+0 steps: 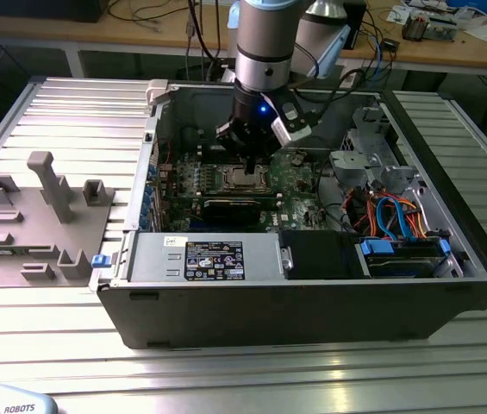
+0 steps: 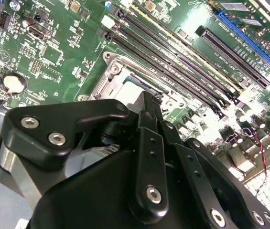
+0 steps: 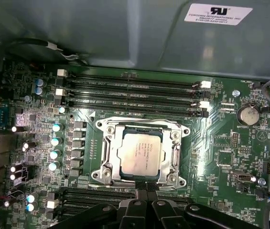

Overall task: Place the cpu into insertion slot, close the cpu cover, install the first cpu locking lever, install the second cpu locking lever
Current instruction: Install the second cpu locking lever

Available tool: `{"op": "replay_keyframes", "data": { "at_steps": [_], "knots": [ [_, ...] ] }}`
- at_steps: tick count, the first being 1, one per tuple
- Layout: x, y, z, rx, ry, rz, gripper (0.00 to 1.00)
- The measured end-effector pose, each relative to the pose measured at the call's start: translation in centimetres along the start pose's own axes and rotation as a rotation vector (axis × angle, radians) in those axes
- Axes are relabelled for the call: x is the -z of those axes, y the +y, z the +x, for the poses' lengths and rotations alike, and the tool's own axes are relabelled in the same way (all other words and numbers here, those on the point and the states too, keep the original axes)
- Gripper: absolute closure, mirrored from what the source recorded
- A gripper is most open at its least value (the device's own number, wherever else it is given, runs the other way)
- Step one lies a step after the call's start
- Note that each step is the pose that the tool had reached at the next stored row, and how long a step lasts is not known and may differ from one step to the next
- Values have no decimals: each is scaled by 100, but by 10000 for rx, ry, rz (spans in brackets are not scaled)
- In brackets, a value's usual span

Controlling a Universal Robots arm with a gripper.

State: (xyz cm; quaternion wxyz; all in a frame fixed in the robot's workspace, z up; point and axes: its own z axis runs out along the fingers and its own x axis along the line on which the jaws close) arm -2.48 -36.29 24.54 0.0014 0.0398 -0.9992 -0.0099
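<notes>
Over the green motherboard, my black gripper hangs with fingers drawn together, holding nothing. Silvery-grey square cpu already sits in the metal-rimmed insertion slot, framed by the thin silvery cpu cover (apparently down). I judge the levers remain; precision needed.

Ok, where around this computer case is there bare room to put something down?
Bare ribbed table lies in front of the case and behind the grey holder block. Inside is crowded: gripper over the chip, cables, power supply.
</notes>
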Motion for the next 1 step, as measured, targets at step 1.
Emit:
{"op": "replay_keyframes", "data": {
  "at_steps": [1],
  "knots": [
    [0,0,0,0,0,0,89]
  ]
}}
